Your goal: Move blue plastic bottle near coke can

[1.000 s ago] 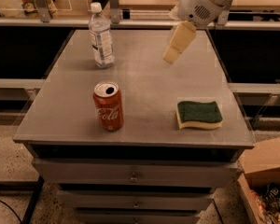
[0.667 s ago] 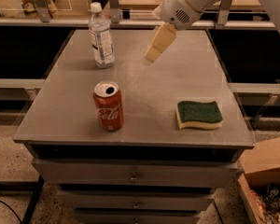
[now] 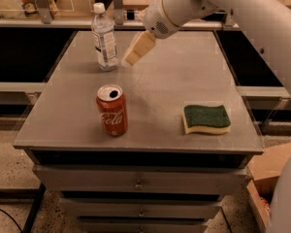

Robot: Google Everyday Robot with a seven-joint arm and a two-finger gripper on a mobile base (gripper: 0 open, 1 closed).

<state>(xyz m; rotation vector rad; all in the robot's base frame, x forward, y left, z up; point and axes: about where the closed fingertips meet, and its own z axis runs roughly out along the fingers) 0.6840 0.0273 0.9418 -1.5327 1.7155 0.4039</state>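
Note:
The blue plastic bottle [image 3: 104, 39] is clear with a white cap and a pale label. It stands upright at the back left of the grey table [image 3: 174, 76]. The coke can [image 3: 112, 110] is red with a silver top and stands upright near the front left, well in front of the bottle. My gripper [image 3: 135, 52] hangs well above the table, close to the right of the bottle. It holds nothing that I can see. The white arm reaches in from the upper right.
A green and yellow sponge [image 3: 206, 119] lies at the front right of the table. Drawers [image 3: 136, 181] sit below the tabletop. A cardboard box [image 3: 274, 178] stands on the floor at the right. Shelving with items runs behind the table.
My gripper has moved left across the back of the table and now sits beside the bottle. The bottle, can and sponge have not moved.

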